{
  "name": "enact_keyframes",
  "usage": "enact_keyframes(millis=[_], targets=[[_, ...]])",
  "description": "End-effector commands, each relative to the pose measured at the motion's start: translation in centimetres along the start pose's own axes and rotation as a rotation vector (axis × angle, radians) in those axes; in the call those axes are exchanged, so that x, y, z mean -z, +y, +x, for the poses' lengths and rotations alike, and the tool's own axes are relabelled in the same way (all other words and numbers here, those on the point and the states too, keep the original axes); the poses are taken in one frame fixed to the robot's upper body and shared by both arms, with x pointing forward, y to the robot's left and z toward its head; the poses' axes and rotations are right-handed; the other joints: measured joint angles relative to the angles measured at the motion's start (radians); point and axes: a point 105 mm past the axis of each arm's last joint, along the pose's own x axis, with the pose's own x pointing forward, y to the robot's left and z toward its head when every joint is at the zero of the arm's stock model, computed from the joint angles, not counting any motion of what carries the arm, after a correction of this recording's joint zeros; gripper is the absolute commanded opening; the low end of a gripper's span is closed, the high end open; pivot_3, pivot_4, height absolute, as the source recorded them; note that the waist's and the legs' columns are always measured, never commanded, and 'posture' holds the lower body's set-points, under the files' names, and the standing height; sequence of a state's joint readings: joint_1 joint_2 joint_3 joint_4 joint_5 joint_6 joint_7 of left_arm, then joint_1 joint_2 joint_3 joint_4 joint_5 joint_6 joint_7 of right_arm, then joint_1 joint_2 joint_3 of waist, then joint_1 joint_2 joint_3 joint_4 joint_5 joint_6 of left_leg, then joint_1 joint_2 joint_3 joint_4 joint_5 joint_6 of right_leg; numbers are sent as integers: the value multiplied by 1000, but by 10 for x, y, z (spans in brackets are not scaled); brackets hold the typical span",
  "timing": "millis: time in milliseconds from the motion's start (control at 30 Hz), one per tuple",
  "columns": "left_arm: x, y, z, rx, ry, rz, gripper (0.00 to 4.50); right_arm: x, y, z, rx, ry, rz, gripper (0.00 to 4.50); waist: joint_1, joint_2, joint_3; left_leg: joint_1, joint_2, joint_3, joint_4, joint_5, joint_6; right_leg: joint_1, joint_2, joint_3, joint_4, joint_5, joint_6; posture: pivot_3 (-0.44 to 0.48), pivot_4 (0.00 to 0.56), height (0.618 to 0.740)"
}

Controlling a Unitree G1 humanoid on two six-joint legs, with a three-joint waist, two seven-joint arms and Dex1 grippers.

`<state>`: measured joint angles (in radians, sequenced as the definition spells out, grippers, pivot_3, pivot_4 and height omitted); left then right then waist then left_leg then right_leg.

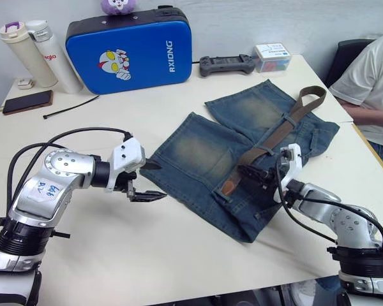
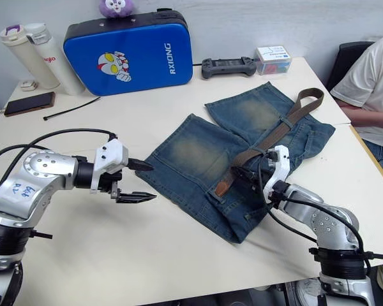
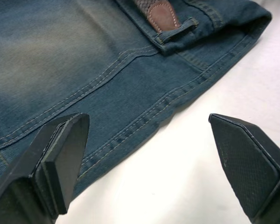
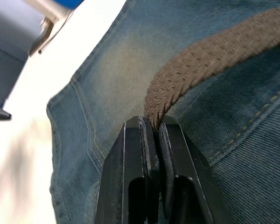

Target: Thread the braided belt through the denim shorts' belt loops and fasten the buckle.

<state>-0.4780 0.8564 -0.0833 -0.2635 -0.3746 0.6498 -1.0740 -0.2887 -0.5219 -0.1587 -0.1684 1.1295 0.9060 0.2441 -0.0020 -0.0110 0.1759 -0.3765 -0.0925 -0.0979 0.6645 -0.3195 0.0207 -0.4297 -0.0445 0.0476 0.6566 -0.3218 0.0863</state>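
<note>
The denim shorts (image 1: 242, 146) lie flat on the white table, waistband toward my right arm. The braided belt (image 1: 277, 131) runs along that waistband under a belt loop (image 1: 286, 118). Its tan leather end (image 3: 161, 16) lies just short of another loop (image 3: 177, 30). My right gripper (image 4: 153, 122) is shut on the braided strap a little behind that tan end. My left gripper (image 1: 159, 180) is open at the shorts' left edge, one finger (image 3: 60, 144) over the denim and the other over bare table. The buckle is out of view.
A blue hard case (image 1: 131, 54) stands at the back with two bottles (image 1: 29, 54), a phone (image 1: 27, 102) and a black strip (image 1: 70, 107) to its left. A controller (image 1: 228, 64) and small box (image 1: 272, 57) lie behind the shorts. A person (image 1: 370, 83) sits at the right.
</note>
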Motion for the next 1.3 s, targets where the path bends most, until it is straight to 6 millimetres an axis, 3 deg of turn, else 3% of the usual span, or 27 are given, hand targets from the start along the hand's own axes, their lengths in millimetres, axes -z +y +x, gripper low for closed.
enact_keyframes(millis=[33,267,467,667,867,1300], targets=[[-8,0,-8,-25,-11,32,4500,-3,10,-2,-54,-21,-25,66,-1,0,0,0,0,0,0,0,0,0,0,0,0,0,0,0,150,740],[-8,-1,-8,-26,-12,30,4500,-2,17,-2,-124,-27,11,66,-1,0,0,0,0,0,0,0,0,0,0,0,0,0,0,0,150,740],[-8,0,-8,-25,-13,35,4500,16,32,5,-195,5,72,66,-1,0,0,0,0,0,0,0,0,0,0,0,0,0,0,0,150,740],[-8,0,-6,-18,-2,53,4500,1,5,0,-48,3,-153,66,0,0,0,0,0,0,0,0,0,0,0,0,0,0,0,0,150,740],[-8,5,-4,-34,9,82,4500,-11,-5,-9,-49,11,-232,66,3,0,0,0,-1,0,0,0,0,0,0,0,-1,0,0,0,150,740],[-8,6,-3,-37,-2,79,4500,19,18,13,-113,1,-116,66,-1,0,0,1,0,0,0,0,0,0,0,0,0,0,0,0,150,740]])
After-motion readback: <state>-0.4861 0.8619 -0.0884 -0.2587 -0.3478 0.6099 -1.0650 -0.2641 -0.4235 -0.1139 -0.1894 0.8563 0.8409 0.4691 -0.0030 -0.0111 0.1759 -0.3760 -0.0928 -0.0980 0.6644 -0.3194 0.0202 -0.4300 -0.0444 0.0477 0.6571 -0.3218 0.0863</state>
